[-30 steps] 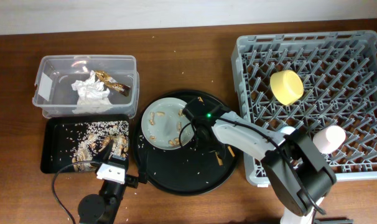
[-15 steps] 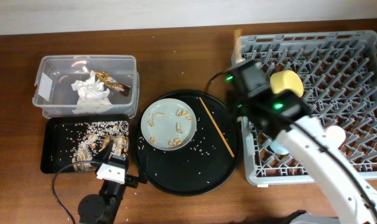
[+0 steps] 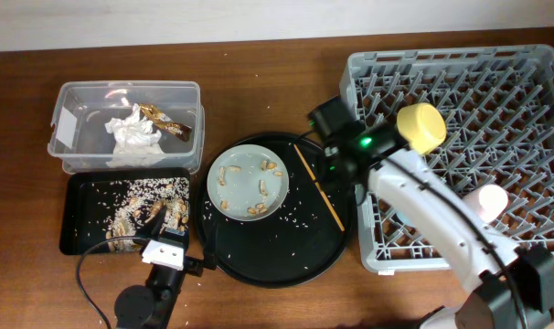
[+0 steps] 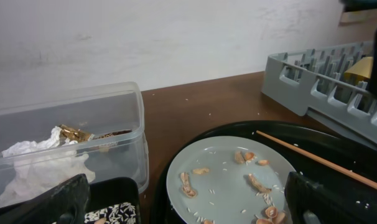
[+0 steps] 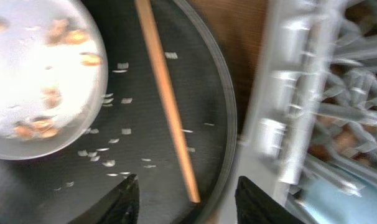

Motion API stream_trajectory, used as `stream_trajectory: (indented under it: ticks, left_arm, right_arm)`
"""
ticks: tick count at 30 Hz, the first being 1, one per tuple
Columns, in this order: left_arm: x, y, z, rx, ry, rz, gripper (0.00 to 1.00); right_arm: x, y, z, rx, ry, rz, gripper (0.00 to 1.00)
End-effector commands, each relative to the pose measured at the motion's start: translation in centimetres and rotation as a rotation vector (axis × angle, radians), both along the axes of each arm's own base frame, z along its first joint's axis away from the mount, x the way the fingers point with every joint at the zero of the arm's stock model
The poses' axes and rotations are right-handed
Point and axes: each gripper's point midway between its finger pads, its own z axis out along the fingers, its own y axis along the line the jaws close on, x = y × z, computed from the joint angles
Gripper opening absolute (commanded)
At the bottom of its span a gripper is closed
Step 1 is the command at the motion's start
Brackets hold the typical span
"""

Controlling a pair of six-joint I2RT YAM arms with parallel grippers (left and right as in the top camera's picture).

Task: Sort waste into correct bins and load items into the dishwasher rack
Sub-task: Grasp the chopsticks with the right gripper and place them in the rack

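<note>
Chopstick (image 3: 317, 185) count: one, thin pale wood, lying diagonally on the round black tray (image 3: 277, 265), between the grey plate (image 3: 245, 163) and the rack (image 3: 515, 64). One plate bearing brown scraps (image 3: 259, 208) and rice; one yellow bowl (image 3: 420, 127) and one pink cup (image 3: 490, 199) in the rack. Both claws released and holding nothing: right gripper (image 5: 188, 199) over the chopstick, left gripper (image 4: 195, 202) facing the plate from near left.

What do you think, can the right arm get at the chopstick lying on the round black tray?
Probably yes. The right gripper hangs open above the chopstick, which lies bare on the round black tray with nothing over it. The plate lies apart on one side and the dishwasher rack on the other.
</note>
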Motion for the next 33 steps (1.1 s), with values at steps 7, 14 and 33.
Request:
stream_trajectory:
  ticks: [7,14,33]
  left_arm:
    - [0.0,0.0,-0.1,0.007,-0.003,-0.004,0.99]
    - [0.0,0.0,-0.2,0.007,-0.003,-0.004,0.99]
    - [0.0,0.0,-0.1,0.007,-0.003,-0.004,0.99]
  right_arm:
    - [-2.6,-0.7,-11.3,-0.095,0.144,-0.089,0.42]
    - [-4.7,-1.7,-14.3,-0.103,0.203,-0.092,0.04]
    - [0.5,-9.3,-2.2,-0.061,-0.038,-0.173,0.46]
